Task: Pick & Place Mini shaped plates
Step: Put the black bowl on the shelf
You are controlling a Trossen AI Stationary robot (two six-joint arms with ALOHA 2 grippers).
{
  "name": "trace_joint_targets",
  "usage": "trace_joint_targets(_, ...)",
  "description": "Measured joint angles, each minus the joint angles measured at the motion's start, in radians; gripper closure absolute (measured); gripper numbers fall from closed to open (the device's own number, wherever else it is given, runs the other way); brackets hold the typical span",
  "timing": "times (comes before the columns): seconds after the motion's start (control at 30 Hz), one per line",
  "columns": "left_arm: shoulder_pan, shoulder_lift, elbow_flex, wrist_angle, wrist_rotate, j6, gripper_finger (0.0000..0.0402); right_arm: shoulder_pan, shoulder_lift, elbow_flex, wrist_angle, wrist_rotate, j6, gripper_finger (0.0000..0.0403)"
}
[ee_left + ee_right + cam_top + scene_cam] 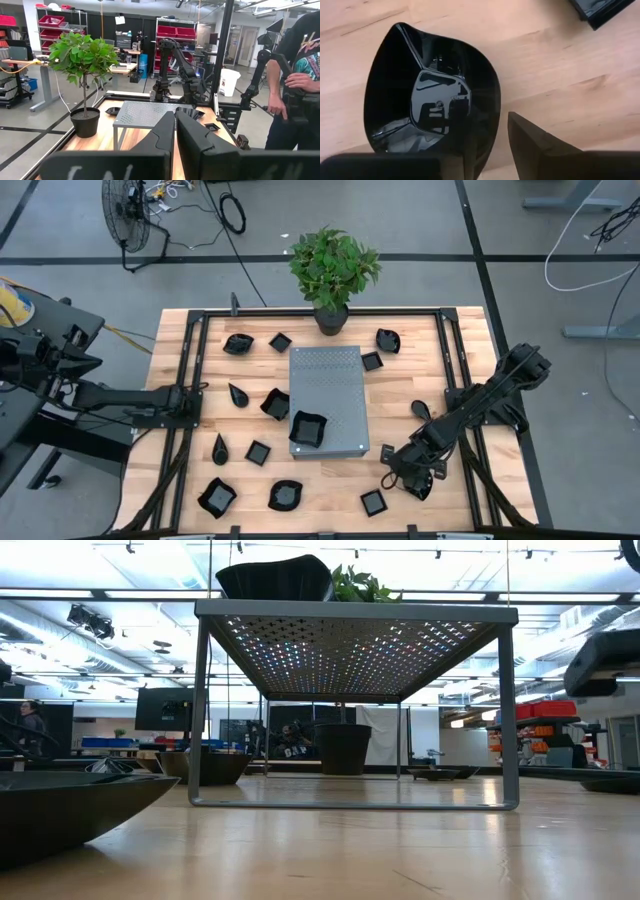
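Several small glossy black plates lie scattered on the wooden table (470, 360) around a grey perforated slab (327, 400). One wavy-edged plate (307, 430) sits on the slab's near left corner and also shows in the low view (275, 580). My right gripper (398, 465) is low over a teardrop plate (430, 95), which rests on its base on the wood right of the slab's near corner. The gripper is open, with one finger inside the bowl and one outside. My left gripper (175, 137) is shut and waits at the table's left edge (190, 400). My right gripper comes from above, pointing down, and stands astride the teardrop plate's wide-end rim (496, 115). One finger (472, 155) is over the bowl and the other (535, 142) is over bare wood outside it. I cannot tell whether either finger touches the plate.
A potted plant (333, 270) stands at the table's far edge, behind the slab. A black frame rail (445, 370) runs around the tabletop. A square plate (600, 12) lies close beside the teardrop one. A person (295, 80) stands beyond the table's near side.
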Motion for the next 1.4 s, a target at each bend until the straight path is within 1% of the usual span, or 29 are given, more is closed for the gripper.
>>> trace_joint_targets(0.17, 0.000, 0.000, 0.000, 0.000, 0.000, 0.000, 0.0378, -0.002, 0.006, -0.001, 0.002, 0.000, 0.025, 0.0294)
trace_joint_targets(0.27, 0.000, 0.000, 0.000, 0.000, 0.000, 0.000, 0.0378, -0.002, 0.006, -0.001, 0.001, 0.000, 0.025, 0.0302)
trace_joint_targets(0.63, 0.000, 0.000, 0.000, 0.000, 0.000, 0.000, 0.0378, -0.002, 0.005, -0.001, 0.001, -0.005, 0.025, 0.0376)
trace_joint_targets(0.77, 0.000, 0.000, 0.000, 0.000, 0.000, 0.000, 0.0378, -0.002, 0.005, 0.000, 0.001, -0.009, 0.025, 0.0394)
trace_joint_targets(0.93, 0.000, 0.000, 0.000, 0.000, 0.000, 0.000, 0.0378, -0.002, -0.009, 0.000, 0.000, -0.009, 0.025, 0.0399)
trace_joint_targets(1.4, 0.000, 0.000, 0.000, 0.000, 0.000, 0.000, 0.0378, -0.007, -0.100, 0.000, -0.004, -0.021, 0.011, 0.0401)
